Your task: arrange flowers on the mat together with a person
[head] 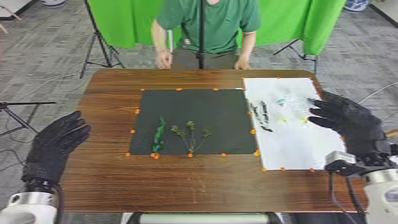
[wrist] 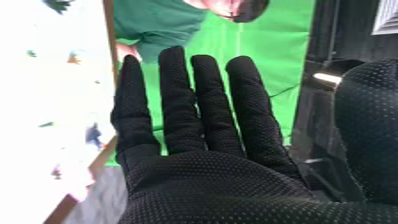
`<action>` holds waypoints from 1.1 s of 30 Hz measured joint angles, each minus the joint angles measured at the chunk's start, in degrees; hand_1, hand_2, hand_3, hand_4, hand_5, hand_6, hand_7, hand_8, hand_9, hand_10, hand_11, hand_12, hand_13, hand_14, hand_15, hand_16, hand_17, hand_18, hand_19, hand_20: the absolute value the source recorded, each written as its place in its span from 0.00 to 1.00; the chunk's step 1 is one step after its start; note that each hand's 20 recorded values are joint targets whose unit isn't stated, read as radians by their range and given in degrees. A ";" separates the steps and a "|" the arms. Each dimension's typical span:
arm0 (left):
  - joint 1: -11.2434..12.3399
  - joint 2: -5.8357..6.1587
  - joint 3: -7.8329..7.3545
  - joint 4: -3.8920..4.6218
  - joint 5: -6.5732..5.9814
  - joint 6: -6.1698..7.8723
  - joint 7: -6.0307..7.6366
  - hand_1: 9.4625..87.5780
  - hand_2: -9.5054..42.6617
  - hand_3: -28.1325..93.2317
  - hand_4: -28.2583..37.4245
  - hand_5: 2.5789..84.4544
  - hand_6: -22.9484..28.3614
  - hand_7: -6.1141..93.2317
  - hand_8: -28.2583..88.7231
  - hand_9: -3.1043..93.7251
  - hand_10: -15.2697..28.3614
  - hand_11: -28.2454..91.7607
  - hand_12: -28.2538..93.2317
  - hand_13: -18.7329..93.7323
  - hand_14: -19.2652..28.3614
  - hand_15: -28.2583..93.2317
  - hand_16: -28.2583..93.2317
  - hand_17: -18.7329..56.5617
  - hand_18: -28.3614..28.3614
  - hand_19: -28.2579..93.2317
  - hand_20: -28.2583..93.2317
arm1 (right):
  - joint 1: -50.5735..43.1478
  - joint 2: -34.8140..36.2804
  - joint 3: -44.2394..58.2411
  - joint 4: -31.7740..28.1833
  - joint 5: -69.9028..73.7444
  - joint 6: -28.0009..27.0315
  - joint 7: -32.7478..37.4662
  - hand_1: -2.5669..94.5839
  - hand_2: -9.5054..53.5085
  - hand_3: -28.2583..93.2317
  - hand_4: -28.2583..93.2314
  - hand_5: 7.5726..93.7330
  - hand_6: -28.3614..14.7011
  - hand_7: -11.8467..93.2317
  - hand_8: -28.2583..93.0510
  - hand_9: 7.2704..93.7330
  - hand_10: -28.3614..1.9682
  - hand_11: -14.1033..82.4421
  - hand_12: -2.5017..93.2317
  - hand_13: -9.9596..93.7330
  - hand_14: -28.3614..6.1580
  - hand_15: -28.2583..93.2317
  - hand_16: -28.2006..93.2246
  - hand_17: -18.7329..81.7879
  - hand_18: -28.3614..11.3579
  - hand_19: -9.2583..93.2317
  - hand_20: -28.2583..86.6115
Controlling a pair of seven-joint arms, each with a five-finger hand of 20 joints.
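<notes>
In the head view, my left hand [head: 55, 142] is at the table's left edge, fingers straight. My right hand [head: 349, 120] stands over the right edge of the white sheet [head: 302, 145], its fingers relaxed and holding nothing. The right wrist view has my right hand [wrist: 209, 175] with straight, slightly spread fingers. On the dark mat [head: 226, 107] lie a long green leafy stem [head: 159, 135] at the left and a thin branching sprig [head: 191, 137] beside it. Dark leafy pieces [head: 260, 112] and small pale flowers [head: 289, 102] rest on the white sheet.
Orange clips or dots [head: 189, 155] line the edges of mat and sheet on the brown table [head: 160, 185]. A person in green [head: 209, 30] is at the far side with both hands by the table's edge. A thin black pole [head: 202, 35] rises there.
</notes>
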 measured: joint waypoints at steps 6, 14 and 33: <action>-0.06 -0.13 0.65 0.01 -0.04 0.05 -0.06 0.26 0.30 0.82 0.11 0.47 0.55 0.31 0.16 0.36 0.69 0.52 0.38 0.40 0.74 0.60 0.24 0.22 0.93 0.70 0.29 | -0.53 -2.79 1.12 -0.01 -1.69 -4.13 0.78 0.17 0.22 0.93 0.04 0.44 0.53 0.25 0.17 0.44 0.42 0.28 0.26 0.47 0.41 0.43 0.45 0.32 0.15 0.56 0.47; -0.65 -0.54 0.82 0.08 0.03 0.03 -0.27 0.26 0.30 0.82 0.10 0.48 0.55 0.31 0.16 0.37 0.70 0.52 0.38 0.41 0.75 0.60 0.24 0.22 0.92 0.69 0.29 | -2.38 -6.00 4.49 -0.18 -1.25 -6.09 1.56 0.18 0.20 0.93 0.05 0.45 0.54 0.26 0.17 0.46 0.42 0.30 0.27 0.48 0.41 0.46 0.45 0.32 0.15 0.56 0.47; -2.53 -0.68 1.60 0.83 0.29 -0.29 -1.44 0.26 0.31 0.82 0.10 0.48 0.55 0.31 0.16 0.38 0.70 0.53 0.38 0.41 0.75 0.60 0.24 0.22 0.92 0.69 0.30 | -1.45 -6.59 0.87 0.76 -1.96 -6.84 3.19 0.19 0.20 0.94 0.05 0.46 0.53 0.27 0.16 0.47 0.42 0.31 0.27 0.49 0.41 0.47 0.43 0.33 0.16 0.57 0.47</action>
